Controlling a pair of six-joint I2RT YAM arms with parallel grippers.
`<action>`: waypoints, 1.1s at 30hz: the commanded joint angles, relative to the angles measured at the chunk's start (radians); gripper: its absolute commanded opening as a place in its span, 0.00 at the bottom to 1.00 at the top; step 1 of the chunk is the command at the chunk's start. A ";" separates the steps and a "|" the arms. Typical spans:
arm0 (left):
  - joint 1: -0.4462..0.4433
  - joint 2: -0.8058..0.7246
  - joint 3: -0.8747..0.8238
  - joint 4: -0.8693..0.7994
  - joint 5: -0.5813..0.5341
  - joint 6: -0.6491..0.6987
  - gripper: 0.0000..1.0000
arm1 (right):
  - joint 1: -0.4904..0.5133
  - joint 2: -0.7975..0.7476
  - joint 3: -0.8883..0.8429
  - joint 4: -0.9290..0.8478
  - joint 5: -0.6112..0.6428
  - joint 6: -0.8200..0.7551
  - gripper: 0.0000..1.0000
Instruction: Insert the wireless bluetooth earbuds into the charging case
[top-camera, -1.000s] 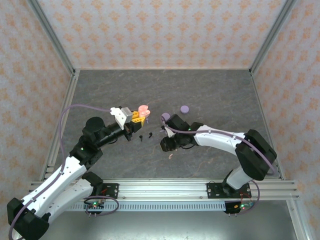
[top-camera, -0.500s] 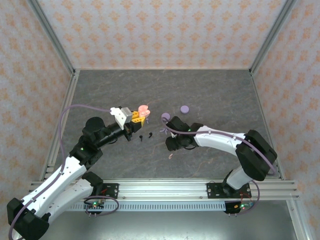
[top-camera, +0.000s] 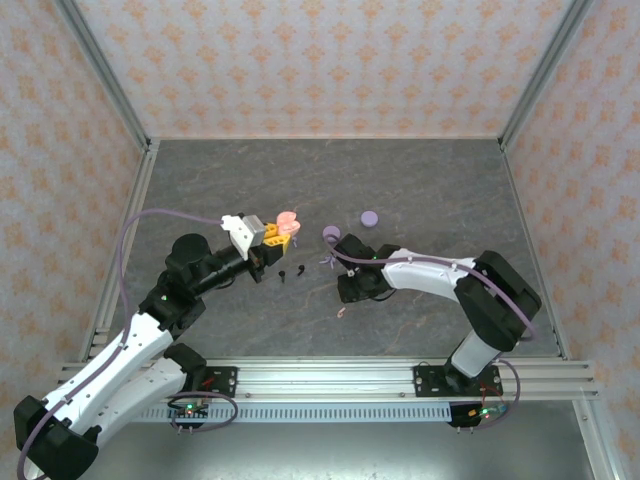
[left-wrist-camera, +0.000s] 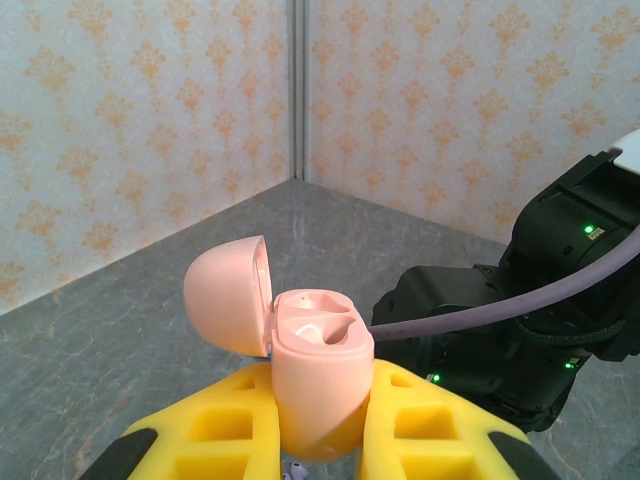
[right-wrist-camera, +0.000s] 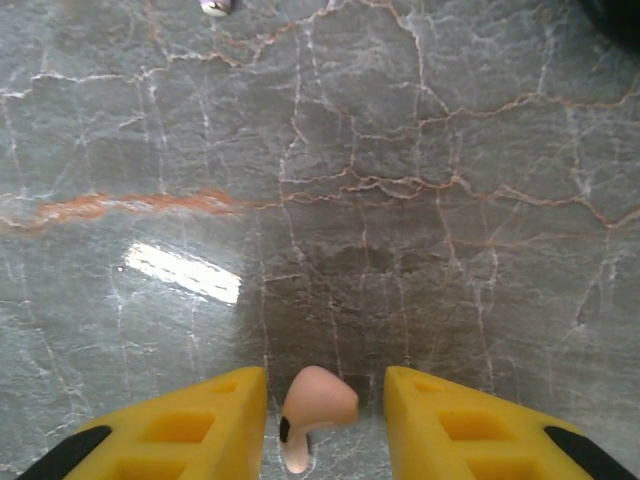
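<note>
The left tool (left-wrist-camera: 320, 385) clamps the pink case (left-wrist-camera: 318, 340), lid open. The right tool (right-wrist-camera: 325, 385) stands part open astride a loose pink earbud (right-wrist-camera: 317, 405) lying on the desk (right-wrist-camera: 400, 200). Best, I judge, to centre on its body and close gently.

Overhead from behind, wrist views close (right faces tabletop (right-wrist-camera: 400, 150))

The charging case (left-wrist-camera: 315, 370) is pale pink inside and out, between the bright yellow fingers (left-wrist-camera: 225, 430) of the left gripper (left-wrist-camera: 320, 400). The earbud (right-wrist-camera: 315, 410) between the yellow fingers (right-wrist-camera: 190, 430) of the right gripper (right-wrist-camera: 325, 380) is the same pink with a black spot. The table (right-wrist-camera: 350, 150) is grey marble veined white and rust-orange, the walls (top-camera: 330, 60) are cream with an orange floral pattern, and a round case (top-camera: 369, 217) is lilac
</note>
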 joint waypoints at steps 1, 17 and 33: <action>0.011 -0.014 0.026 -0.007 0.003 0.022 0.00 | -0.006 0.010 0.006 -0.030 0.011 0.026 0.36; 0.011 -0.014 0.030 -0.022 0.004 0.030 0.00 | -0.006 0.018 0.010 -0.056 -0.016 0.012 0.24; 0.003 0.105 0.023 0.219 0.065 -0.079 0.00 | -0.006 -0.475 0.107 0.057 0.086 0.015 0.20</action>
